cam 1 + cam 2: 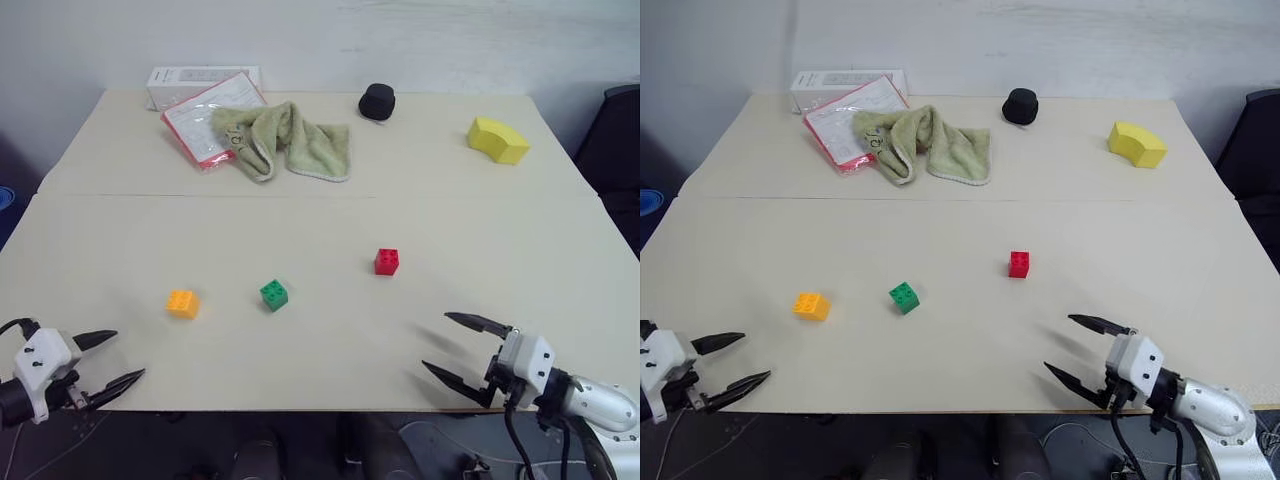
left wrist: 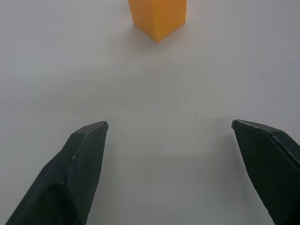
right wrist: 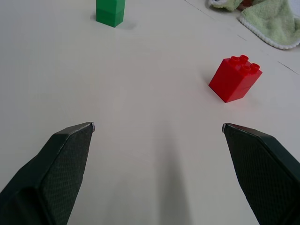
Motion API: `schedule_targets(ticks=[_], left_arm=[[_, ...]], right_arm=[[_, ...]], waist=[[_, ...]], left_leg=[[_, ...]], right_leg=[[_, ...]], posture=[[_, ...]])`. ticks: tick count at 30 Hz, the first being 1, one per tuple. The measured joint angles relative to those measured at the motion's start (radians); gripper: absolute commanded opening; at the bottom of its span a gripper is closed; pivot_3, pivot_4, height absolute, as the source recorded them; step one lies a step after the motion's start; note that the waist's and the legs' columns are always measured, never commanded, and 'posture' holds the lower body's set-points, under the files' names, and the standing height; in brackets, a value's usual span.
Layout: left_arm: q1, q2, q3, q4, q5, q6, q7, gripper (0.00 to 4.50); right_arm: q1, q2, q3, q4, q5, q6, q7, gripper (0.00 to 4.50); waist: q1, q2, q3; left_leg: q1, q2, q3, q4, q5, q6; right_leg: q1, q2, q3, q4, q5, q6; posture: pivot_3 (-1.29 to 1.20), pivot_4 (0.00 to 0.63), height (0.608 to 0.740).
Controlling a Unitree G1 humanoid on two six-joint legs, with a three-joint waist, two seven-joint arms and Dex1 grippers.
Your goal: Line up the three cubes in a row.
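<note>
1. head view: orange cube (image 1: 182, 303), green cube (image 1: 274, 294) and red cube (image 1: 387, 261) sit apart on the table (image 1: 330, 215), rising in a loose slant to the right. left gripper (image 1: 108, 361) and right gripper (image 1: 455, 345) hover at the near edge, jaws apart.
2. left wrist: orange cube ahead, its top seemingly cut off.
3. right wrist: red cube near one fingertip (image 3: 236, 129), green farther.

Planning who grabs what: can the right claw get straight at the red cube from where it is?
Probably yes. The right claw is open at the near table edge, and the red cube sits ahead of it on bare table with nothing between. The green cube lies off to the side, apart.
</note>
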Motion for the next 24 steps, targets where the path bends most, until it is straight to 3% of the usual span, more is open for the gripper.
schedule_targets(ticks=[7, 13, 19, 24], left_arm=[[-0.028, 0.003, 0.005, 0.001, -0.028, 0.055, -0.015, 4.46], [-0.172, 0.07, 0.018, -0.022, -0.156, 0.23, -0.066, 4.46], [-0.301, 0.07, -0.12, -0.162, -0.183, 0.282, -0.111, 4.46], [-0.397, 0.044, -0.217, -0.177, -0.159, 0.246, -0.123, 4.46]], right_arm=[[0.049, 0.005, -0.016, -0.02, 0.007, 0.005, -0.028, 4.5], [0.231, 0.058, -0.156, -0.083, 0.044, 0.041, -0.11, 4.5], [0.358, 0.199, -0.236, -0.074, 0.027, 0.02, -0.217, 4.5], [0.269, 0.287, -0.178, -0.142, 0.018, 0.109, -0.357, 4.5]], waist=[[0.001, 0.0, 0.0], [0.026, -0.001, 0.0], [0.019, 0.001, -0.001], [-0.01, 0.001, -0.001]], left_leg=[[0.0, 0.0, 0.0, 0.0, 0.0, 0.0], [0.0, 0.0, -0.001, 0.0, 0.0, -0.001], [0.001, 0.0, 0.0, -0.001, -0.001, -0.004], [0.001, 0.001, 0.002, 0.0, 0.001, -0.006]], right_leg=[[0.0, 0.0, 0.0, 0.0, 0.0, 0.0], [0.0, 0.0, -0.001, 0.0, 0.0, 0.0], [0.001, 0.0, 0.001, 0.0, 0.0, 0.0], [0.0, 0.001, 0.004, 0.006, 0.0, 0.0]], posture=[[0.0, 0.15, 0.74], [0.0, 0.15, 0.74], [0.0, 0.15, 0.74], [0.0, 0.15, 0.74]])
